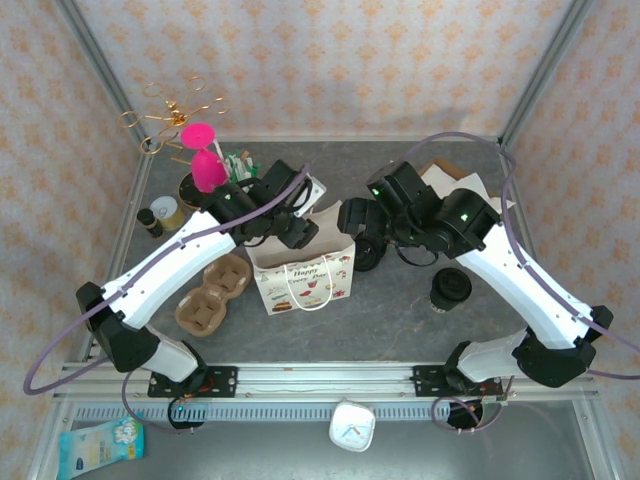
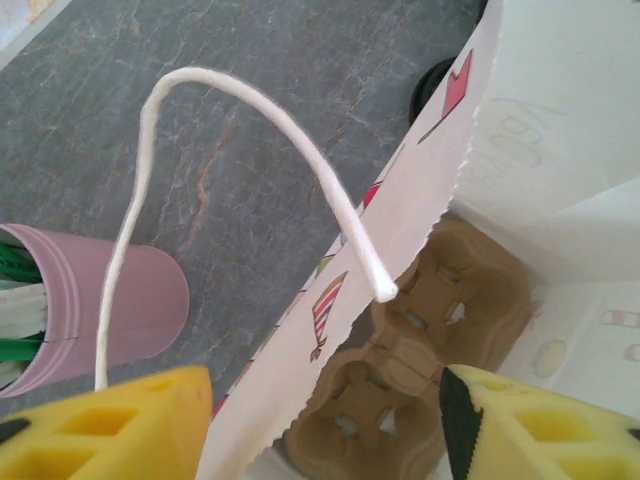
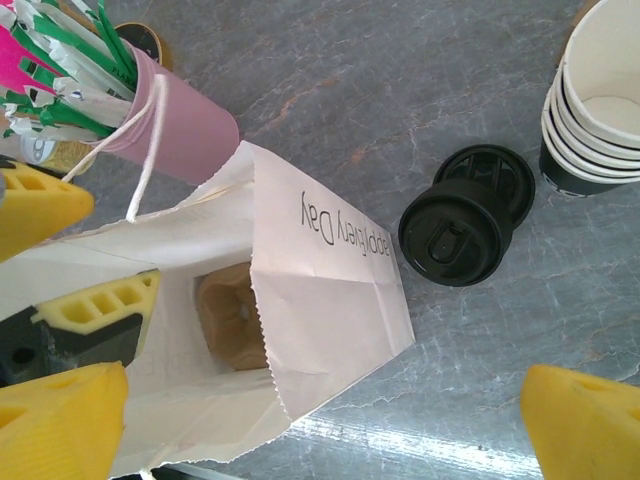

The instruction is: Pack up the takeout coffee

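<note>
The grey bench (image 1: 400, 320) holds a paper gift bag (image 1: 303, 275). The left hand (image 2: 320, 400) is spread wide across the bag's rim. The right hand (image 3: 325, 385) hangs over the bag, spread wide too. The takeout coffee (image 1: 450, 290) stands right of the bag, apart.

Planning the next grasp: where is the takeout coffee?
Top view: the takeout coffee stands right of the gift bag, beside the right arm.

Left gripper (image 2: 320, 405), right gripper (image 3: 325, 405): jaws parted.
</note>
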Available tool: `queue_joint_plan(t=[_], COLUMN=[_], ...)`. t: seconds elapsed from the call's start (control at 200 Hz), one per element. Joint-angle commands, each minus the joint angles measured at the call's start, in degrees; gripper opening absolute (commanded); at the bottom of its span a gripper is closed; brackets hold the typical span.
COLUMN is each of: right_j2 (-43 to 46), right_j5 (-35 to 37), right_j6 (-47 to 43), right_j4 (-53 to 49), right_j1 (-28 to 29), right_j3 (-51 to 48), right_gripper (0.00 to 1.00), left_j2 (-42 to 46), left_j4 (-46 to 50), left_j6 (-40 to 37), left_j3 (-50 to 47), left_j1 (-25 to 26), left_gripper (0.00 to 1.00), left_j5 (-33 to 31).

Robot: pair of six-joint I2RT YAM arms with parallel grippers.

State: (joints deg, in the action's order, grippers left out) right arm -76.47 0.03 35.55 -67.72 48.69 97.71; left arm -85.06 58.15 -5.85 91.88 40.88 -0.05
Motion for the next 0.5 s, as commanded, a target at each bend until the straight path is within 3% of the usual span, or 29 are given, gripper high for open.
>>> queue_joint_plan(t=[0.0,0.495], right_j2=[0.01,-1.29], right_j5=[0.4,-0.03], right_j6=[-0.37,-2.24], right_j4=[0.74,1.34], right_j1=[-0.52,-1.05], right_j3=[-0.39,0.06], right_gripper=[1.0,1.0], left_j2=[-0.87,0.12], left_j4=[1.69,1.04], left_j6=[-1.55,2.97], left_j3=[1.64,-0.52], left_j1=[-0.66,-2.9], left_gripper=[0.58,0.1], left_j5=[-1.82,1.74])
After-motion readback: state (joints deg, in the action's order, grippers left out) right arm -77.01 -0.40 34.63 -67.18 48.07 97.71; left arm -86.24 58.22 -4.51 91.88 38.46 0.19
